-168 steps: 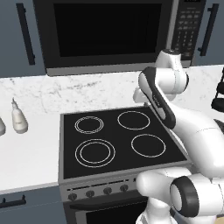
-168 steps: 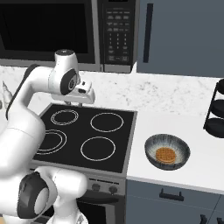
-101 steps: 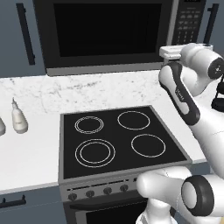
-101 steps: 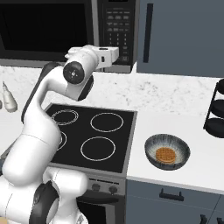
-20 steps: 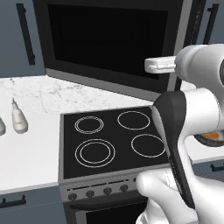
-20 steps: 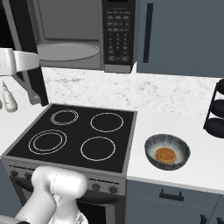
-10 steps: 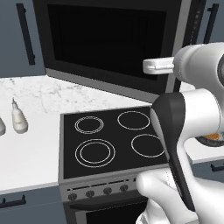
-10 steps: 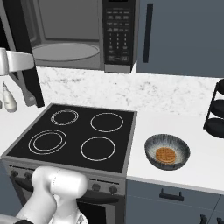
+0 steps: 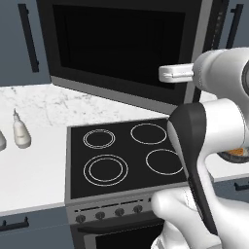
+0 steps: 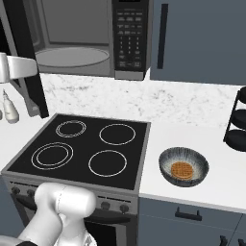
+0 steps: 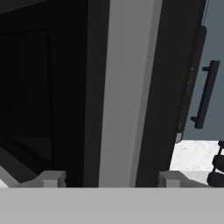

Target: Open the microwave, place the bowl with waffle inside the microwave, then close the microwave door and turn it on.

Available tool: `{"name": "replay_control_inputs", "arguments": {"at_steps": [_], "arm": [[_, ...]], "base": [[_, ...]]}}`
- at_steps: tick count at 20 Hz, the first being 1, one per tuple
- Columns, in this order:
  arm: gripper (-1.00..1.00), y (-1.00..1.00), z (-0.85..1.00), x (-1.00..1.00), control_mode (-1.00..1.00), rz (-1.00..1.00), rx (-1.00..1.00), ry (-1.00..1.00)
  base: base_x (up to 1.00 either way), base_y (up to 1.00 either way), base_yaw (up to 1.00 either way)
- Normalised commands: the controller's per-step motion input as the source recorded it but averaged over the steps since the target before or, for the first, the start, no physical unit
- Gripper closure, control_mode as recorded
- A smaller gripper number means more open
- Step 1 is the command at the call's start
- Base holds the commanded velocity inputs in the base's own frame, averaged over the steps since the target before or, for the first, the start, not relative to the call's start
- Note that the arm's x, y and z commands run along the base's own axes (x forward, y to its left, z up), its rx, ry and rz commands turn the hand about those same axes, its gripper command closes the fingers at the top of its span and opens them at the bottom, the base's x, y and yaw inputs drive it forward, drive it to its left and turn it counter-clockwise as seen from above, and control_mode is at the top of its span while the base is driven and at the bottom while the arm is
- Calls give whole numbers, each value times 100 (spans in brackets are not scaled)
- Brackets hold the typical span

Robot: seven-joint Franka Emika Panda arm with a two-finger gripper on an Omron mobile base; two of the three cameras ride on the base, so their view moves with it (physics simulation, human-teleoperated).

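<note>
Black microwave door swung open as before, pincer now spread

Flat, even rendered light — soft faint shadows, no glare, slightly soft close-up edges

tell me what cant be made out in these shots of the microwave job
- Bowl in the left base view: the arm covers all but a sliver at the right edge.
- Microwave door in the right base view: cut off by the left edge, seen nearly edge-on.
- Gripper in the hand view: both tips show, but contact with the door edge is unclear.
- Microwave button labels: too small.
</note>
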Motion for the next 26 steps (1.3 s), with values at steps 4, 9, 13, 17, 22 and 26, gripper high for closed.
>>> {"name": "replay_control_inputs", "arguments": {"at_steps": [4, 9, 13, 17, 22, 26], "arm": [[-100, -2, 0, -11, -100, 0, 0, 0], [-100, -17, 0, -83, -100, 4, 1, -1], [-100, -93, 0, -11, -100, 10, 11, 0], [-100, -99, 0, 10, -100, 37, 19, 0], [-100, -37, -3, 46, -100, 51, 19, 0], [-100, 4, -6, 82, -100, 44, 24, 1]], "base": [[0, 0, 0], [0, 0, 0], [0, 0, 0], [0, 0, 0], [0, 0, 0], [0, 0, 0]]}}
